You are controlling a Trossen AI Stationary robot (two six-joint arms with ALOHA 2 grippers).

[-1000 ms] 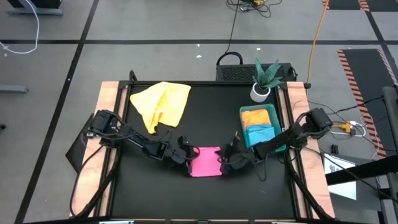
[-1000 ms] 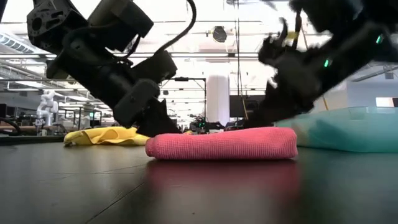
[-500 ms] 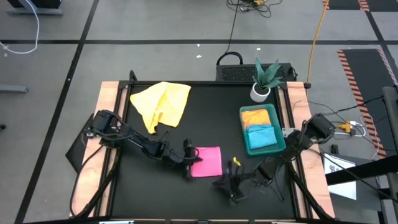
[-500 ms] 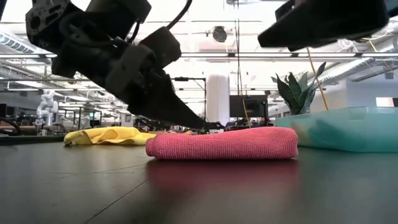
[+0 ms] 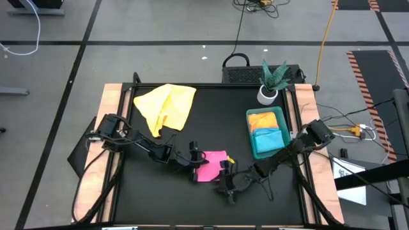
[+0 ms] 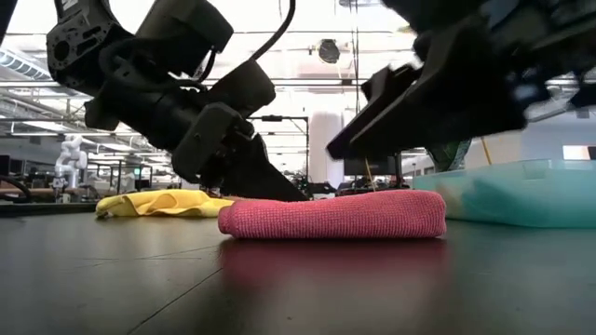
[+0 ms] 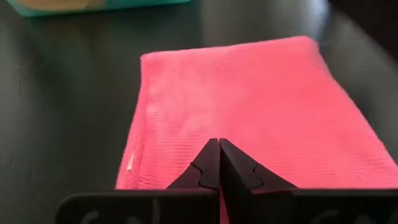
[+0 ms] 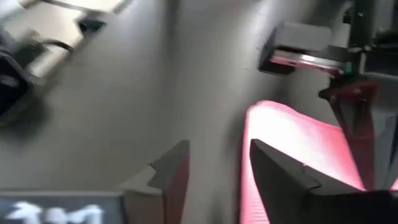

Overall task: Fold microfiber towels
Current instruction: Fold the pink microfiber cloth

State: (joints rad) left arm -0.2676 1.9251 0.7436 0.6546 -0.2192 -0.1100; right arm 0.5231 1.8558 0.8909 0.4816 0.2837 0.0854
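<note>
The pink towel (image 5: 212,166) lies folded into a flat rectangle on the black table (image 5: 211,108), near the front middle. My left gripper (image 7: 219,144) is shut, with its tips over the towel's left part. My right gripper (image 8: 217,158) stands open just above the towel's near right corner (image 5: 223,174) and holds nothing. A yellow towel (image 5: 166,105) lies crumpled at the far left. An orange towel (image 5: 263,119) and a light blue one (image 5: 268,138) lie folded in the green tray (image 5: 285,148). My left gripper has its shut fingertips (image 7: 211,155) on the pink towel's top face (image 7: 217,118), a little in from its left edge. The fingers slant down from the table's left. The towel lies flat on the table.
The green tray stands at the right. A potted plant (image 5: 271,80) stands beyond it at the far right corner. Bare black table lies between the yellow towel and the tray, and in front of the pink towel.
My right gripper has left the pink towel's right edge, swung out toward the table's near right and come back in at the towel's near right corner, rolling as it went. The pink towel has stayed folded and in place.
</note>
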